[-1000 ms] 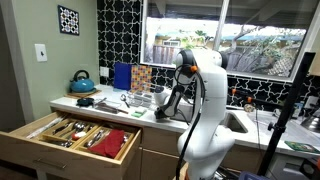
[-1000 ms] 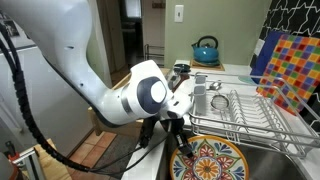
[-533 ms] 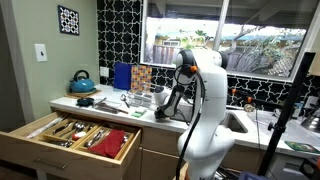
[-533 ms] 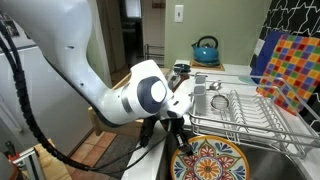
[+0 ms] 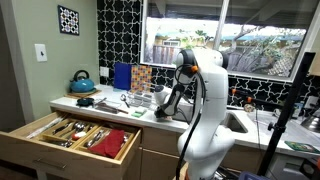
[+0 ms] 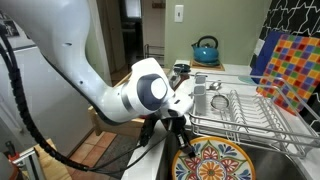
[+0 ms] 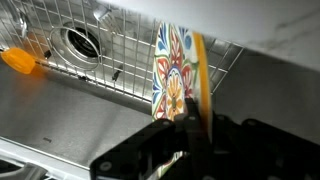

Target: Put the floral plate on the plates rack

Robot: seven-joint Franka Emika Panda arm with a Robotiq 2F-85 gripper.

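Note:
The floral plate [image 6: 212,162] is round with a yellow rim and a bright flower pattern. In an exterior view it hangs low over the sink, just in front of the plates rack [image 6: 250,112], a silvery wire rack. My gripper [image 6: 182,148] is shut on the plate's left rim. In the wrist view the plate [image 7: 172,70] stands on edge between the fingers [image 7: 192,118], with the rack's wire mesh [image 7: 90,45] behind it. In an exterior view the arm [image 5: 185,75] reaches down beside the sink; the plate is hidden there.
A blue kettle [image 6: 205,48] and a coloured checkered board [image 6: 290,70] stand near the rack. An orange-handled tool [image 7: 20,60] lies on the rack. A wooden cutlery drawer [image 5: 75,135] stands open below the counter. A strainer sits in the rack.

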